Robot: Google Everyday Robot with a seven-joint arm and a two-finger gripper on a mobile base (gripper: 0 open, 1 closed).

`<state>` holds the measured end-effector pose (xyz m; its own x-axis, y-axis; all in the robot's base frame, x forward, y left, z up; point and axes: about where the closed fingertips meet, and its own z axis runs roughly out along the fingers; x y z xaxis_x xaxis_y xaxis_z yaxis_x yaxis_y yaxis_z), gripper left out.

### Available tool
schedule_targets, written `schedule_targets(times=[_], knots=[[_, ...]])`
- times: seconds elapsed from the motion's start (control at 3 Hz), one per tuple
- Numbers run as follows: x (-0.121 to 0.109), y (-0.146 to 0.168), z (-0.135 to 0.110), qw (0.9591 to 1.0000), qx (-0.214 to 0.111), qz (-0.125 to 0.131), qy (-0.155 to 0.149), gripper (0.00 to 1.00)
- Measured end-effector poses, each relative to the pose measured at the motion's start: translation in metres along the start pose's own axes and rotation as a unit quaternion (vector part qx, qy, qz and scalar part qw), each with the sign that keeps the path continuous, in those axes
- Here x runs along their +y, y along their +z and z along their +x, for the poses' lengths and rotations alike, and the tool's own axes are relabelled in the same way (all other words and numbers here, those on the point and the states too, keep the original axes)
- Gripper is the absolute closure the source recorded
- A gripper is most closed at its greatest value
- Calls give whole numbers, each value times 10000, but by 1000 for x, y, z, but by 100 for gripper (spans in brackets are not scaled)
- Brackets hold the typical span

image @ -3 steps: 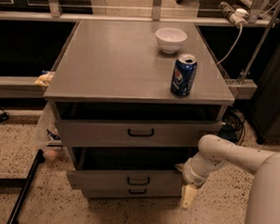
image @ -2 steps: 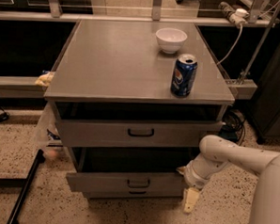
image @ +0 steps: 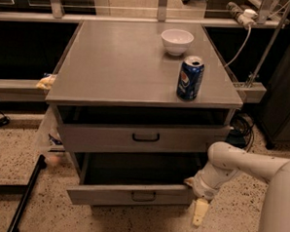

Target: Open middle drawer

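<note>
The grey cabinet [image: 138,64] has its top drawer [image: 110,135] slightly out, with a black bar handle. Below it the middle drawer [image: 107,194] is pulled out further. It has a flat grey front, a small black handle [image: 143,196] and a dark inside [image: 137,169]. My gripper [image: 195,197] is at the right end of that drawer's front, on the end of my white arm [image: 240,164], which comes in from the right. The lowest drawer is hidden under the middle one.
A blue soda can [image: 190,77] and a white bowl [image: 176,40] stand on the cabinet top. A black pole [image: 26,194] leans at the lower left. Cables [image: 242,125] and a metal frame [image: 251,89] are at the right. The floor is speckled.
The middle drawer has slid a little further out toward the camera, and my gripper has moved with its right end, lower in the view.
</note>
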<state>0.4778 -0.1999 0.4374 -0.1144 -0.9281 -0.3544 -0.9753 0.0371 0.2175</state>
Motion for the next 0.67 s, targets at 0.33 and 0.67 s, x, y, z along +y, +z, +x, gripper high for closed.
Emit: schedule_targets(times=[0.33, 0.67], knots=[[34, -10, 6, 9986, 102, -423, 295, 0], [67, -34, 7, 9935, 340, -907, 602, 0]])
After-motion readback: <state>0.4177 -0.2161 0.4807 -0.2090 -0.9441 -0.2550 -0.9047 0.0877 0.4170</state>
